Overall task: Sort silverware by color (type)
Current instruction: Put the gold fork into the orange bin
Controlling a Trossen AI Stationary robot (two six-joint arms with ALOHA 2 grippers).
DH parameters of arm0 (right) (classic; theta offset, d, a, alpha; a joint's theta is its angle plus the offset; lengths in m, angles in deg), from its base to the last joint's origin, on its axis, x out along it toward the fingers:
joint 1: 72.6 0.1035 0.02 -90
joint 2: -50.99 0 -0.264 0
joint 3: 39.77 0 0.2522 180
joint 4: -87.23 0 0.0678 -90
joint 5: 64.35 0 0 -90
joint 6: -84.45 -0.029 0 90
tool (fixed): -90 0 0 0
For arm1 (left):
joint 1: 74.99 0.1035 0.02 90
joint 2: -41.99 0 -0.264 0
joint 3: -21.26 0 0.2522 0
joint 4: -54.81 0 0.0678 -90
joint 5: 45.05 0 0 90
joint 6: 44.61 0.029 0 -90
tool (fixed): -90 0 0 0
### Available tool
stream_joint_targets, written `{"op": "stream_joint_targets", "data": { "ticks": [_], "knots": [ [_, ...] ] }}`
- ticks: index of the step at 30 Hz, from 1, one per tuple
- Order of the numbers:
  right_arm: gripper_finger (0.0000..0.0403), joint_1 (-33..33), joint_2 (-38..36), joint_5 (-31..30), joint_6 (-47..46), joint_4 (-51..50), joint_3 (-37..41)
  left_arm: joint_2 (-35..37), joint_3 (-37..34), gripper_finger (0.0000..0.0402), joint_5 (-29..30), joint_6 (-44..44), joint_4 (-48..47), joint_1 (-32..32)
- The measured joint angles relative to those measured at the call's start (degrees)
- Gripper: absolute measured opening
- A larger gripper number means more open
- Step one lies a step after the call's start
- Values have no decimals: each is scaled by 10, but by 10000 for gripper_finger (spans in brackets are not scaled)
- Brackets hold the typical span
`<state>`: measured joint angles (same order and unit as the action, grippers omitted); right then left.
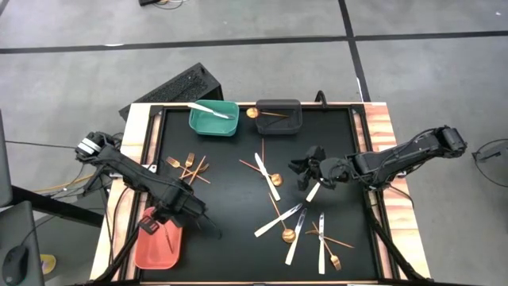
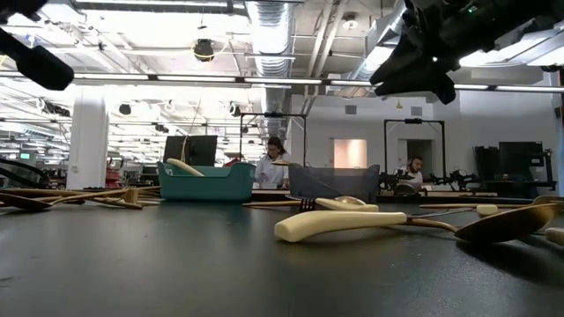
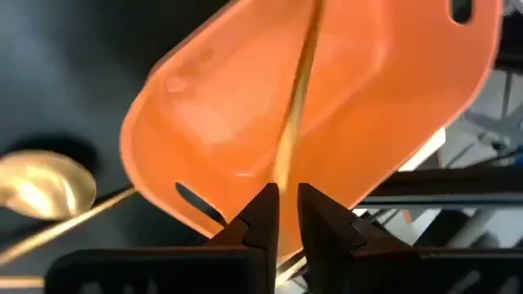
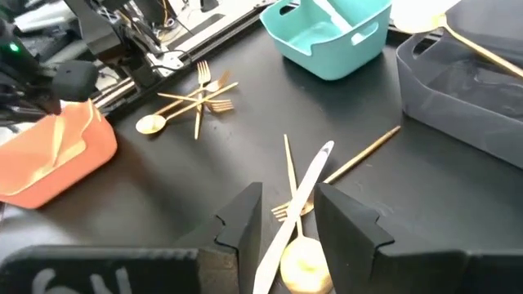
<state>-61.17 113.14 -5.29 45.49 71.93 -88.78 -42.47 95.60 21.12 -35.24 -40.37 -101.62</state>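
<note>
Over the salmon bin (image 1: 157, 242) | left tool (image 3: 282, 214) pinches a thin gold stick (image 3: 296, 106), ready to drop it | right tool (image 4: 288, 214) above the counter (image 1: 230, 199), fingers apart and empty | next: let go, then lift.

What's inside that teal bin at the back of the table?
A single white knife lies in the teal bin, one end resting over its rim. The rest of the floor looks bare from above.
</note>
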Motion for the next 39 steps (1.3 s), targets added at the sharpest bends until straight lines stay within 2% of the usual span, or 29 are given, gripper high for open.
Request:
{"op": "stream_joint_targets", "data": {
  "ticks": [9,13,15,19,23,26,28,32,39],
  "knots": [
    [146,-3,0,8,4,4,0,2,0,104,25,-46,-44,1],
    [146,-3,0,42,44,5,0,36,0,104,36,-46,-44,3],
    [146,-3,0,44,92,5,0,67,4,95,72,-29,-14,3],
    [146,-8,0,43,170,5,0,161,-5,71,194,7,144,16],
    [146,-33,0,42,173,-1,-7,254,-48,52,247,44,346,39],
    [146,-58,-8,46,158,-77,-49,295,-100,45,342,22,514,58],
    [146,-78,-8,54,132,-143,-91,307,-143,44,392,-4,601,70],
    [146,-103,-3,58,96,-259,-157,303,-245,44,397,-8,747,89],
    [146,-157,1,61,96,-444,-168,261,-396,65,480,-202,991,123]
  ]
}}
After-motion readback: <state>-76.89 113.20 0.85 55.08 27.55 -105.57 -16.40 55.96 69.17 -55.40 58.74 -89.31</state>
